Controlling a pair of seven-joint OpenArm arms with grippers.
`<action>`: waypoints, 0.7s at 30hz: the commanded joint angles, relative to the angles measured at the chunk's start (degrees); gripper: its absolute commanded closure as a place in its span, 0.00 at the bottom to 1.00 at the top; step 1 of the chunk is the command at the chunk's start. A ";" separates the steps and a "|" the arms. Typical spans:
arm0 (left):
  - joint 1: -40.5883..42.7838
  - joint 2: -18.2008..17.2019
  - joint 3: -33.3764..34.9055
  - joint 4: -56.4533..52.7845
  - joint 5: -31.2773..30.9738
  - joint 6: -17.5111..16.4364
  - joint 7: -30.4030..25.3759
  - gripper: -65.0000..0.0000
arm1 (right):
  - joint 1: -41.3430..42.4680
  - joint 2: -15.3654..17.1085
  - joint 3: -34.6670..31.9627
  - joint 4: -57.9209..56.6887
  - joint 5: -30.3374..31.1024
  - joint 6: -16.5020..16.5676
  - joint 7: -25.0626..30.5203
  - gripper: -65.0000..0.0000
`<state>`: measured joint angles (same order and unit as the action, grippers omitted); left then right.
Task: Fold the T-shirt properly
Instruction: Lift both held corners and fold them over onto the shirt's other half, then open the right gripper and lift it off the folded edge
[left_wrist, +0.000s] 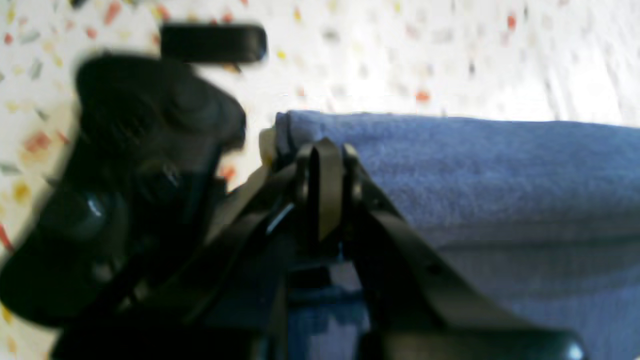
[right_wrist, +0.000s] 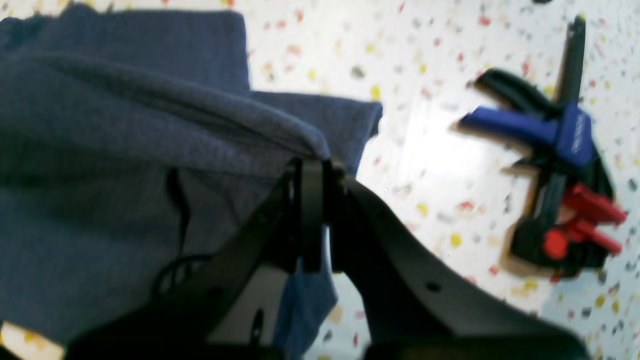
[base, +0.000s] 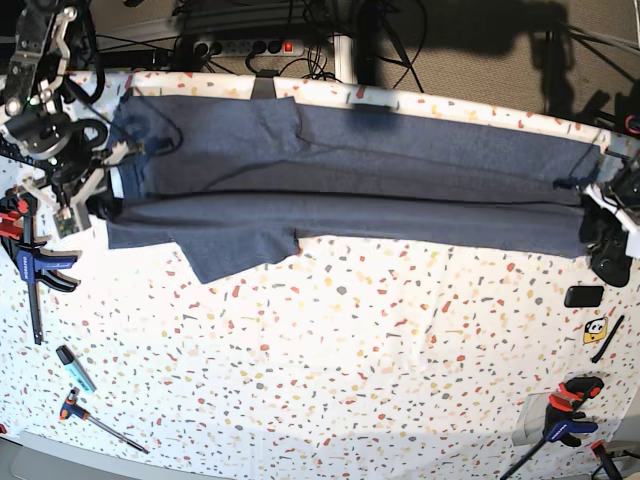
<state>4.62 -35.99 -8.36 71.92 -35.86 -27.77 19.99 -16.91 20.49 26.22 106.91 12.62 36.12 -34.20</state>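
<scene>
Nearest the table's (base: 400, 400) front edge: blue marker (base: 75, 367), red-handled tool (base: 95, 418), bar clamp (base: 560, 420) at the other corner. Another blue-and-red clamp (right_wrist: 560, 175) sits just beside the T-shirt's (base: 350, 190) sleeve end. T-shirt lies along the far edge, long axis across the table, stretched between both arms. Left gripper (left_wrist: 325, 165) pinches one end of the cloth, right gripper (right_wrist: 311, 190) the other, jaws pressed together. Power strip (base: 250, 45) behind.

A workshop bench — bar clamps (base: 30, 270), a screwdriver (base: 100, 422), a power strip (base: 245, 46) with trailing cables.
</scene>
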 joint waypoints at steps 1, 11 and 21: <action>-0.33 -1.46 -0.72 0.98 -0.59 0.11 -1.42 1.00 | -0.28 0.92 0.50 1.16 0.55 -0.52 1.20 1.00; 1.09 -1.05 -0.72 0.94 2.89 0.09 -1.51 1.00 | -4.04 0.94 0.50 1.07 3.06 -0.52 -1.40 1.00; 0.85 -1.22 -0.72 1.01 4.79 0.31 -1.62 0.46 | 0.94 0.92 0.50 1.09 11.67 -0.59 -1.90 0.45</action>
<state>6.31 -35.59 -8.38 71.92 -30.50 -27.27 19.73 -16.47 20.53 26.28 106.98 23.92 35.97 -37.52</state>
